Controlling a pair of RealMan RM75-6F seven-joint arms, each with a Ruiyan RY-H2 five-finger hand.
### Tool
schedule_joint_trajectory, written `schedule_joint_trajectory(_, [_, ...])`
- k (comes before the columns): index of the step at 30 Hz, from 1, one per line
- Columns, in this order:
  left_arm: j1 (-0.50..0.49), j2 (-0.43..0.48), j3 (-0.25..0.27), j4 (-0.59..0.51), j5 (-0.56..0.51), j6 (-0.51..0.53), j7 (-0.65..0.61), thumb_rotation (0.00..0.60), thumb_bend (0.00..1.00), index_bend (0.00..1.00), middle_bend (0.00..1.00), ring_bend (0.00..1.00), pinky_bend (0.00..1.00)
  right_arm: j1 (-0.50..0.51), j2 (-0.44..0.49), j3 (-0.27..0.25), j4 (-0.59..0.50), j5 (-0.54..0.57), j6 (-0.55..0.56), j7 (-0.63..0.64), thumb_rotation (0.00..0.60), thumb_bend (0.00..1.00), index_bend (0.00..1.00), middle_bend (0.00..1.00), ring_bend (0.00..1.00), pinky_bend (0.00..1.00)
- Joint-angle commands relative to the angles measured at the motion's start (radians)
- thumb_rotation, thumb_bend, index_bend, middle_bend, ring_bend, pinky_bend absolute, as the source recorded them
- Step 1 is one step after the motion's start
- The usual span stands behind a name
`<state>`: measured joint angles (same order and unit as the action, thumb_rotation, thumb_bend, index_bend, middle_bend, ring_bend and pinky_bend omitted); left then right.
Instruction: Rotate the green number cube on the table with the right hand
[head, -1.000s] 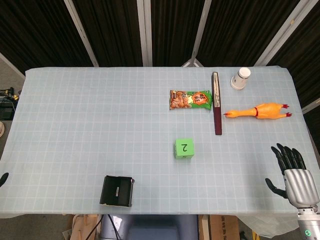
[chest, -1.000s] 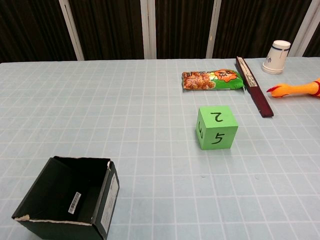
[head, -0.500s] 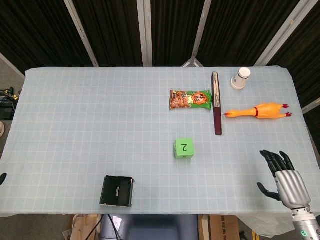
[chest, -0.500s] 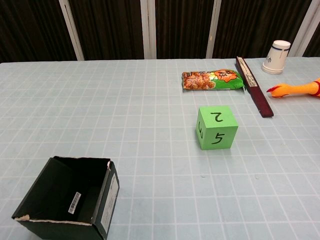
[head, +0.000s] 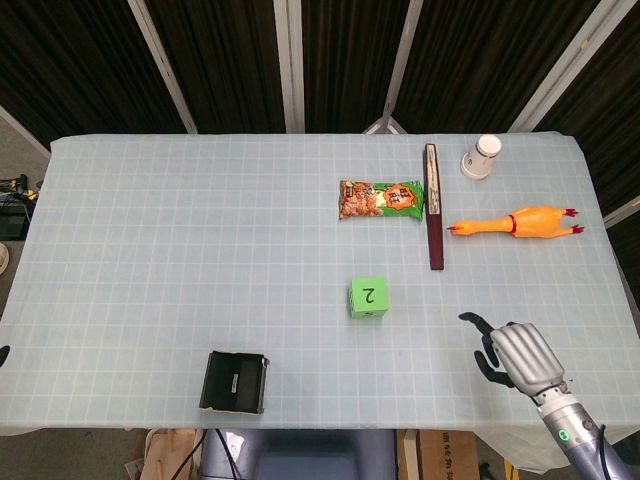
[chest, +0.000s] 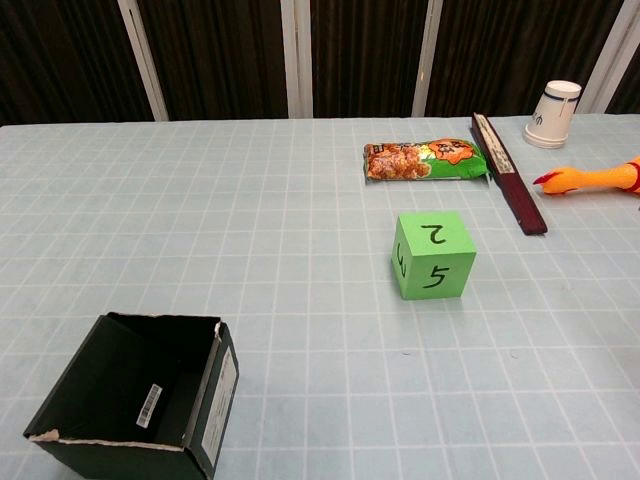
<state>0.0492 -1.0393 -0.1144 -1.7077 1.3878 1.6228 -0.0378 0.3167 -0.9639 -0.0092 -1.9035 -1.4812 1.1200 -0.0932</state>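
Observation:
The green number cube (head: 368, 297) sits near the middle of the table, with a 2 on its top face. The chest view shows the cube (chest: 433, 254) with a 5 on the face turned toward me. My right hand (head: 515, 353) hovers over the table's front right part, to the right of the cube and a little nearer to me, well apart from it. Its fingers point left toward the cube and it holds nothing. Only a dark tip of my left hand (head: 3, 352) shows at the left edge. Neither hand appears in the chest view.
Behind the cube lie a snack packet (head: 381, 199) and a long dark strip (head: 432, 205). A rubber chicken (head: 520, 222) and an upturned paper cup (head: 481, 157) are at the back right. An open black box (head: 235, 381) stands at the front left.
My right hand has moved left and inward from the table's right front corner toward the cube, turning so its fingers point left. The cube has not moved.

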Motion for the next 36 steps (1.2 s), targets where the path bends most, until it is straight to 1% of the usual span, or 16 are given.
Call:
schedule_joint_trajectory(1, [0.000, 0.004, -0.003, -0.001, -0.005, -0.003, -0.006, 0.600, 0.27, 0.01, 0.00, 0.04, 0.16, 0.091, 0.011, 0.054, -0.048, 0.126, -0.108, -0.105, 0.600, 0.68, 0.24, 0.82, 0.79, 0.62])
schedule_joint_trajectory(6, [-0.003, 0.006, -0.004, -0.001, -0.008, -0.009, -0.004, 0.600, 0.27, 0.01, 0.00, 0.04, 0.16, 0.154, -0.005, 0.083, -0.058, 0.241, -0.178, -0.192, 0.600, 0.69, 0.24, 0.82, 0.79, 0.66])
schedule_joint_trajectory(11, [-0.005, 0.005, -0.002, -0.002, -0.007, -0.013, 0.004, 0.600, 0.27, 0.01, 0.00, 0.04, 0.16, 0.232, -0.035, 0.101, -0.060, 0.378, -0.246, -0.295, 0.600, 0.69, 0.24, 0.82, 0.79, 0.66])
schedule_joint_trajectory(15, [-0.006, 0.006, -0.004, -0.003, -0.012, -0.014, 0.002, 0.600, 0.27, 0.01, 0.00, 0.04, 0.16, 0.296, -0.054, 0.111, -0.065, 0.494, -0.292, -0.344, 0.600, 0.69, 0.24, 0.82, 0.79, 0.66])
schedule_joint_trajectory(19, [-0.006, 0.009, -0.007, -0.002, -0.018, -0.017, -0.004, 0.600, 0.27, 0.01, 0.00, 0.04, 0.16, 0.356, -0.070, 0.115, -0.057, 0.587, -0.312, -0.393, 0.600, 0.69, 0.24, 0.82, 0.79, 0.66])
schedule_joint_trajectory(23, [-0.006, 0.013, -0.008, -0.001, -0.021, -0.020, -0.015, 0.600, 0.27, 0.01, 0.00, 0.04, 0.16, 0.426, -0.090, 0.115, -0.043, 0.702, -0.309, -0.457, 0.600, 0.69, 0.24, 0.82, 0.79, 0.66])
schedule_joint_trajectory(30, [-0.005, 0.019, -0.011, 0.001, -0.027, -0.023, -0.030, 0.600, 0.27, 0.01, 0.00, 0.04, 0.16, 0.526, -0.112, 0.106, -0.015, 0.879, -0.323, -0.499, 0.600, 0.69, 0.24, 0.82, 0.79, 0.66])
schedule_joint_trajectory(36, [-0.006, 0.019, -0.008, 0.000, -0.023, -0.026, -0.026, 0.600, 0.27, 0.01, 0.00, 0.04, 0.16, 0.581, -0.133, 0.093, 0.011, 0.964, -0.343, -0.494, 0.600, 0.69, 0.24, 0.82, 0.79, 0.66])
